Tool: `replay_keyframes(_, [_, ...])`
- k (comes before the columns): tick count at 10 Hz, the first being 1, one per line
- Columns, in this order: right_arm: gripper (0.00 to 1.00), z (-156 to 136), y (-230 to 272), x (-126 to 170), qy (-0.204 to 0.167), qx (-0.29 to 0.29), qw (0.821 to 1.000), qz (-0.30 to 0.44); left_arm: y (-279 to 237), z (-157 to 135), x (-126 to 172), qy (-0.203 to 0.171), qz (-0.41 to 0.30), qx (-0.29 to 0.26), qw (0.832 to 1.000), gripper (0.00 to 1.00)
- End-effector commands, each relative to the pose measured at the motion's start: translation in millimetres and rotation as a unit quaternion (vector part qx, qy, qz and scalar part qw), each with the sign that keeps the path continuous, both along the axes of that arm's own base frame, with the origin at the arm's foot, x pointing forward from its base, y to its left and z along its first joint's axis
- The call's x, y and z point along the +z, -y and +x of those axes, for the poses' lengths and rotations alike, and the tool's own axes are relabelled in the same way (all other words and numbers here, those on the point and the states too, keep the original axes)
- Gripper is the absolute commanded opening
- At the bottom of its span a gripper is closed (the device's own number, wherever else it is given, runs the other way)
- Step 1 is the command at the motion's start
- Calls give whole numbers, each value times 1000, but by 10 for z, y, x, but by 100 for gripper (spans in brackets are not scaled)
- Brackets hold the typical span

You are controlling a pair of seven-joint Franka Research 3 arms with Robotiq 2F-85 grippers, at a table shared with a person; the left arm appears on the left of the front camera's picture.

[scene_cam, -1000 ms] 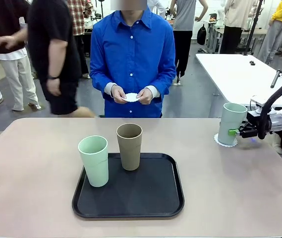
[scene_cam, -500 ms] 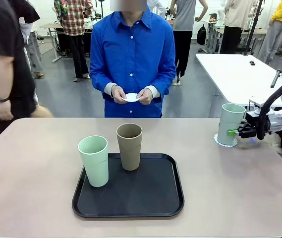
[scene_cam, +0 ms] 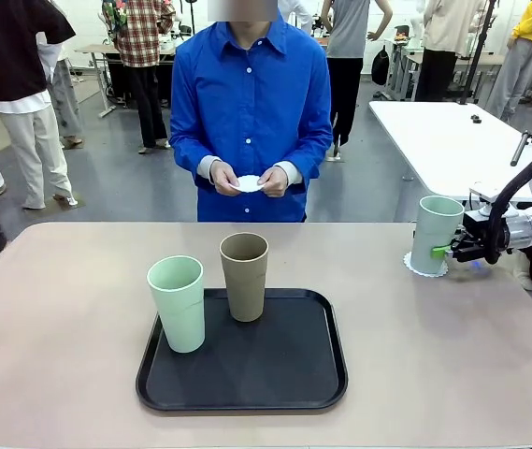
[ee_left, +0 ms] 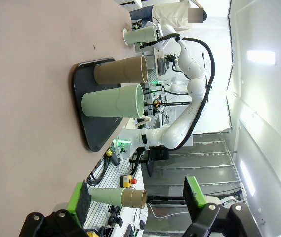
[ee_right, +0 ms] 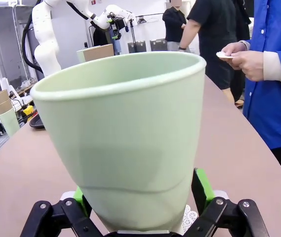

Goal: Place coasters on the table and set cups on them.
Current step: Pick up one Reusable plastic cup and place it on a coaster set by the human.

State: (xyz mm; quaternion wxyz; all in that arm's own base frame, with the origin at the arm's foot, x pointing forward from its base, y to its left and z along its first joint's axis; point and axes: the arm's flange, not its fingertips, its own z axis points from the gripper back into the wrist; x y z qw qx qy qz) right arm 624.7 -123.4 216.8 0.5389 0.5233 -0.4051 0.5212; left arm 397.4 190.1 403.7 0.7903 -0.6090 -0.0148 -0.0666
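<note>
The left gripper [ee_left: 137, 196] is seen spread and empty. Left of centre, a mint cup [scene_cam: 177, 304] and a brown cup [scene_cam: 245, 276] are stood on the tray [scene_cam: 266, 367]. At the right edge a second mint cup [scene_cam: 437, 229] is set on a coaster [scene_cam: 417, 267], flanked by the released fingers [ee_right: 202, 190] of the right gripper [scene_cam: 443, 250].

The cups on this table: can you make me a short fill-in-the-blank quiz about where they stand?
The black tray holds ___ cups.
The third cup, off the tray, stands on a white ___.
The person across the table wears a ___ shirt.
Missing words: two; coaster; blue.
</note>
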Motion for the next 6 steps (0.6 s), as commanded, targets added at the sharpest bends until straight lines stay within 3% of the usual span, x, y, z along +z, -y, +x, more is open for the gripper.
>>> replay_keyframes(1, [100, 76, 5, 4, -5, 10, 1000, -17, -3, -8, 22, 3, -4, 2, 1000, 100])
replay_keyframes(6, [100, 84, 18, 13, -6, 22, 1000, -16, -3, -8, 22, 3, -4, 2, 1000, 100])
